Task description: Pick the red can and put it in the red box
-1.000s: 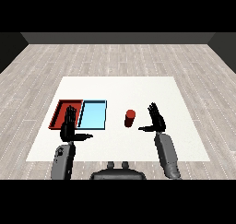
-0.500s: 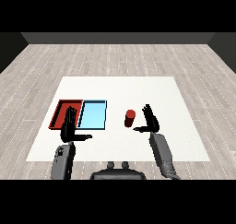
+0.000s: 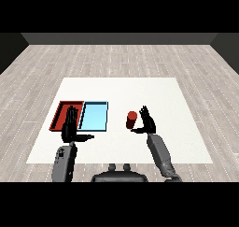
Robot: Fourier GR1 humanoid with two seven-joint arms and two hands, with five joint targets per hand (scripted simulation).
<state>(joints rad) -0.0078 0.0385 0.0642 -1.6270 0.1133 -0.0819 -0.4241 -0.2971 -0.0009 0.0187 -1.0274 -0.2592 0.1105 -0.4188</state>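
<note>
— What have you got on the table (image 3: 154, 93)? Count it for me.

— I count one can (image 3: 131, 120), two trays, two hands. The trays lie side by side at about nine o'clock from the table's middle: the red tray (image 3: 60, 113) on the outside, the blue tray (image 3: 94, 117) touching it on the inner side.

— And the can itself?

— Small, red all over, a plain cylinder standing upright on the white top. It sits at roughly five o'clock from the table's middle, well apart from both trays, off the blue one's three o'clock side.

— Where's my right hand?

— The right hand (image 3: 148, 122) is just beside the can, at its three o'clock. The fingers point up and look relaxed, thumb reaching toward the can near its base. I can't tell whether it touches; nothing is wrapped round the can.

— Left?

— The left hand (image 3: 70, 128) is released too, fingers straight and pointing to twelve, over the near edge of the red tray, thumb stuck out toward three. It holds nothing.
</note>
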